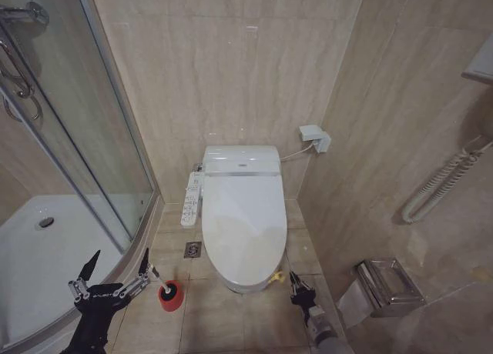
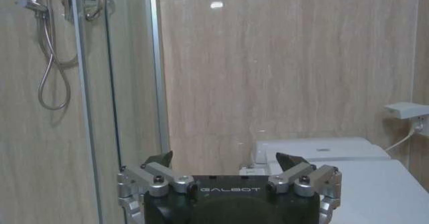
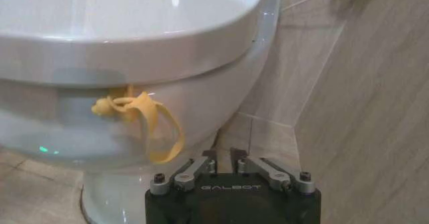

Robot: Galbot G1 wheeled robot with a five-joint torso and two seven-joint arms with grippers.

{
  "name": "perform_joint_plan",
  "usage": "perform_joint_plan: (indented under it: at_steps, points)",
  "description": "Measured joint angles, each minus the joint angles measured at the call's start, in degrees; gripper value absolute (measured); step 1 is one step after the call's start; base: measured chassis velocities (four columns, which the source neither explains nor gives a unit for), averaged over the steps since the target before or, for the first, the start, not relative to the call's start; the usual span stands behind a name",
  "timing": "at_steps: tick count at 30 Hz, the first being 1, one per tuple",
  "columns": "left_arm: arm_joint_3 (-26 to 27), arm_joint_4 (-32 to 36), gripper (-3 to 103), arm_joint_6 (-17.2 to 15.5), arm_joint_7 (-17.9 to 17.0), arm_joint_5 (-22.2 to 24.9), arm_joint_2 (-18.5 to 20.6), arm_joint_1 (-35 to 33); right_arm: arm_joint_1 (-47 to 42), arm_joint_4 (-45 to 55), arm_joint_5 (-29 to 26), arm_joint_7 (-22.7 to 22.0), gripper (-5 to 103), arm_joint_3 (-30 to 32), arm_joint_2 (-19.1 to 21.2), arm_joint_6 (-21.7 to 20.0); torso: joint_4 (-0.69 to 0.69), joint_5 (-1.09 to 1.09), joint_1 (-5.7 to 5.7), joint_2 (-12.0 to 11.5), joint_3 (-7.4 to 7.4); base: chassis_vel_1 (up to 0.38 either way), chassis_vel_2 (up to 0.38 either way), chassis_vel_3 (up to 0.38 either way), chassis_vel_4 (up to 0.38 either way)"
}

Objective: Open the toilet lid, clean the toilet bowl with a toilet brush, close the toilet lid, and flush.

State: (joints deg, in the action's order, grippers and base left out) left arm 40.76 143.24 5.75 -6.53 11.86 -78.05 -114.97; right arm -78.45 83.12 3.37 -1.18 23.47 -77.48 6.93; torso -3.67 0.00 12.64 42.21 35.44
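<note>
The toilet lid [image 1: 243, 219] lies shut, glossy white, over the toilet bowl [image 3: 80, 128], whose outer wall shows under it in the right wrist view. A yellow tie [image 3: 152, 126] hangs from the lid's front rim [image 3: 134, 58]. My right gripper [image 1: 302, 285] is in the air by the toilet's front right corner, shut, just short of the tie [image 1: 276, 278]; its own view shows it as the right gripper [image 3: 223, 156]. The toilet brush [image 1: 156, 277] stands in its red holder [image 1: 171, 296] left of the toilet. My left gripper [image 1: 119, 255] hangs open beside the brush handle; the left wrist view shows the same gripper [image 2: 223, 158].
A curved shower tray [image 1: 46, 254] and glass door [image 1: 100, 131] close off the left. A white button panel [image 1: 191, 200] juts from the toilet's left side, with a floor drain [image 1: 192, 249] below it. A paper holder [image 1: 389, 288] and wall hose [image 1: 443, 188] sit on the right wall.
</note>
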Motion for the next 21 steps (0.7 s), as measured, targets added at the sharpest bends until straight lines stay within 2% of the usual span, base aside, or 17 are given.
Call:
perform_joint_plan:
  at_steps: [5,6,12,13,19,20,21]
  points:
    - [0.0,0.0,100,0.0,0.0,0.0,0.0,0.0,-1.1,1.3,-0.1,0.8,8,0.1,1.1,-0.1,0.00,0.00,0.00,0.0,0.00,0.000,0.000,0.000,0.000]
    - [0.0,0.0,100,0.0,0.0,0.0,0.0,0.0,-1.3,1.7,-0.3,0.9,35,0.2,1.4,-0.1,0.01,0.00,0.00,0.0,0.00,0.000,0.000,0.000,0.000]
    - [0.0,0.0,100,0.0,0.0,0.0,0.0,0.0,-2.5,4.5,-1.3,0.9,35,0.1,1.8,-0.2,0.01,0.00,0.00,0.0,0.00,0.000,0.000,0.000,0.000]
    - [0.0,0.0,100,0.0,0.0,0.0,0.0,0.0,-2.8,5.2,-1.4,1.0,61,-0.1,1.9,-0.4,0.01,0.00,0.00,0.0,0.00,0.000,0.000,0.000,0.000]
    - [0.0,0.0,100,0.0,0.0,0.0,0.0,0.0,-3.8,6.7,-1.6,1.1,61,-0.7,1.9,-0.7,0.01,-0.01,0.00,0.0,0.00,0.000,0.000,0.000,0.000]
    - [0.0,0.0,100,0.0,0.0,0.0,0.0,0.0,-3.9,6.7,-1.6,1.1,89,-0.9,1.8,-0.7,0.01,0.00,0.00,0.0,0.00,0.000,0.000,0.000,0.000]
    - [0.0,0.0,100,0.0,0.0,0.0,0.0,0.0,-3.9,6.7,-1.6,1.1,89,-0.9,1.7,-0.7,0.01,0.00,0.00,0.0,0.00,0.000,0.000,0.000,0.000]
